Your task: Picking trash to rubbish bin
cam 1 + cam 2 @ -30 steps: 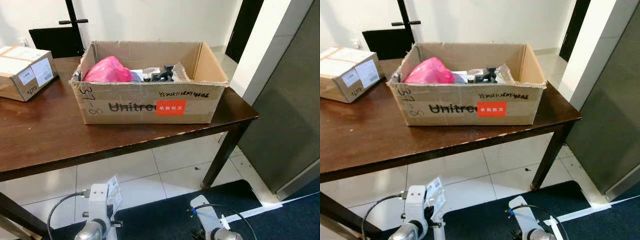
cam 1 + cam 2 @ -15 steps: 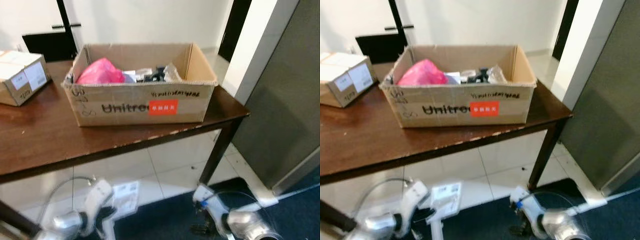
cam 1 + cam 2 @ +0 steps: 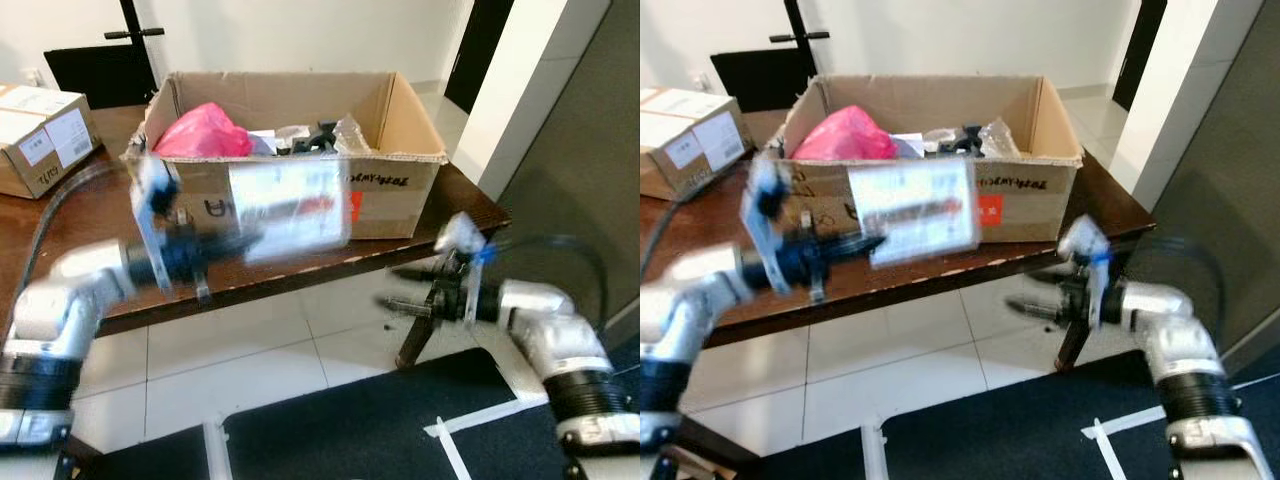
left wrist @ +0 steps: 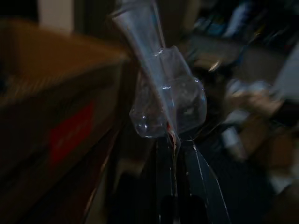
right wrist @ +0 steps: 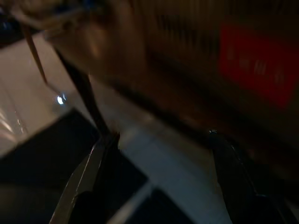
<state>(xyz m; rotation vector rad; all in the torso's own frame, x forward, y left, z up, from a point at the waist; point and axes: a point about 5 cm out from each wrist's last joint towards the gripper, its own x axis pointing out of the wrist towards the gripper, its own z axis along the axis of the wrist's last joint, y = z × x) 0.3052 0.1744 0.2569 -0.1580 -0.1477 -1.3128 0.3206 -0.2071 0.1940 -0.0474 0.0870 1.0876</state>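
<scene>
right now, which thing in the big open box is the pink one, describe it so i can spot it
On the dark wooden table stands a large open cardboard box with a red label on its front. Inside, at the end nearer the smaller sealed box, lies a crumpled pink plastic bag. It is the one bright pink item, next to black parts and clear wrapping.

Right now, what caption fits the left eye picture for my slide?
Left gripper lifts a clear plastic wrapper toward the cardboard box on the table.
</scene>
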